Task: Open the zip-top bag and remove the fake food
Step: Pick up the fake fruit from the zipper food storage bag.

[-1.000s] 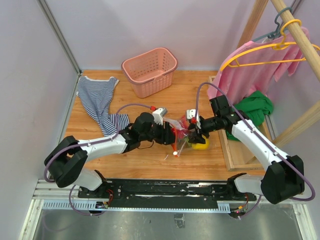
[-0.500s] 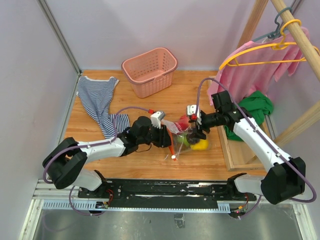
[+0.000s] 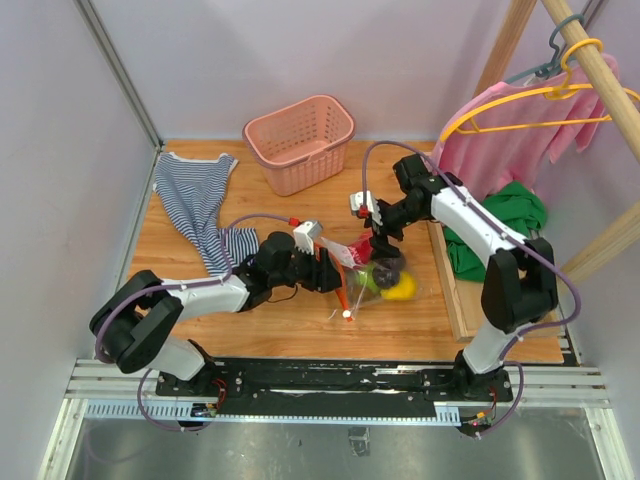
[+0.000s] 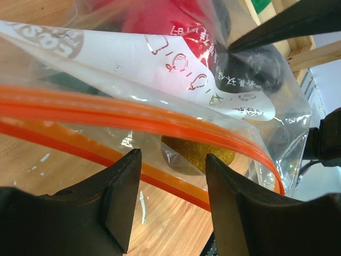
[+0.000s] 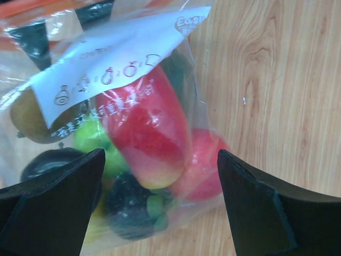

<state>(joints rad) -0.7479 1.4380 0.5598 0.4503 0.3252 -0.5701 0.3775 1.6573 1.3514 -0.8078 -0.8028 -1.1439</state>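
The zip-top bag (image 3: 366,272) lies in the middle of the tabletop (image 3: 290,332), its orange zip strip (image 4: 133,114) toward the left arm. The fake food (image 5: 146,133) is inside it: a red fruit, green and yellow ones, dark pieces, only partly under the white label (image 5: 106,64).

The left hand (image 4: 173,160) is at the zip edge with its fingers apart. It seems to hold nothing, though contact with the plastic is hard to judge. The right hand (image 5: 160,154) hovers over the bag's far end, spread wide and gripping nothing.

A pink basket (image 3: 300,140) stands near the back of the tabletop, and a striped garment (image 3: 195,200) lies at its left side.
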